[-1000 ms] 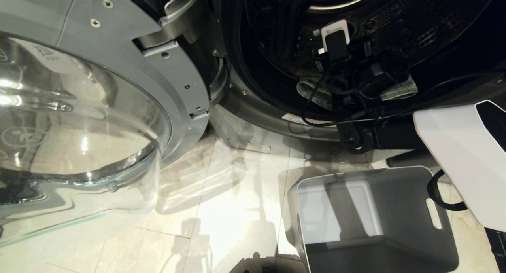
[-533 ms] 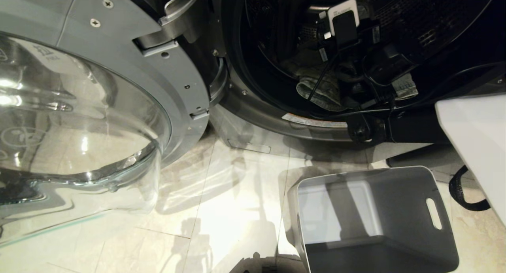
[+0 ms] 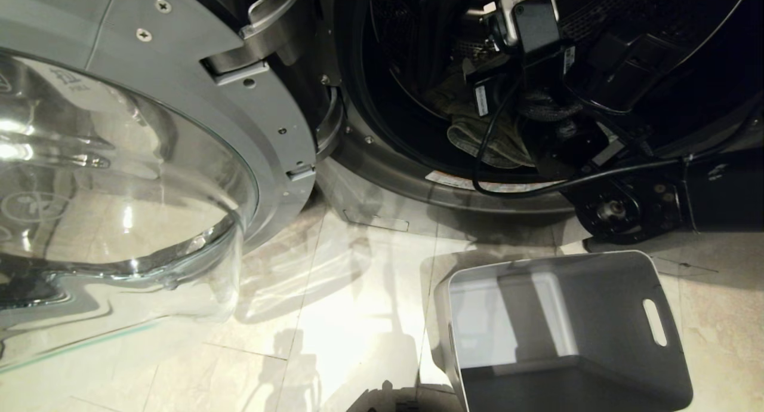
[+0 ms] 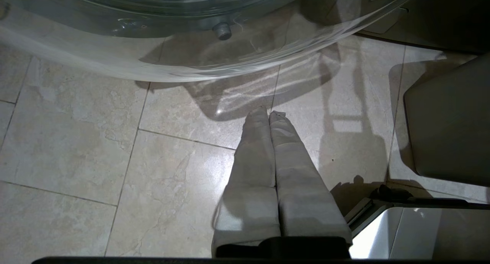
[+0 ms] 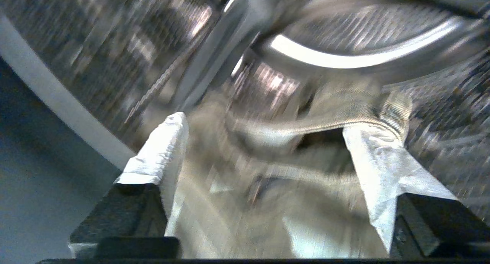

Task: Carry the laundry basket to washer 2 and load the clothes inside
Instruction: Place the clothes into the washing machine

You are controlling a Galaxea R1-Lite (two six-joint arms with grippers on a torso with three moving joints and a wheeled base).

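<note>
The right gripper [image 5: 264,137] is reaching inside washer 2 [image 3: 382,161], fingers spread and released above the clothes [image 3: 477,140]; the left gripper [image 4: 269,116] is hanging clenched.

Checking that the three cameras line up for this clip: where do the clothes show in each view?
Head view: the clothes lie just inside the open drum, upper middle, below the right arm.
Left wrist view: not in it; only floor tiles, the door glass, the basket's side, part of the robot's base and the shut left gripper.
Right wrist view: the clothes fill the centre, between the open right gripper's fingers.
Shared landmark: the perforated drum wall, also in the right wrist view.
</note>
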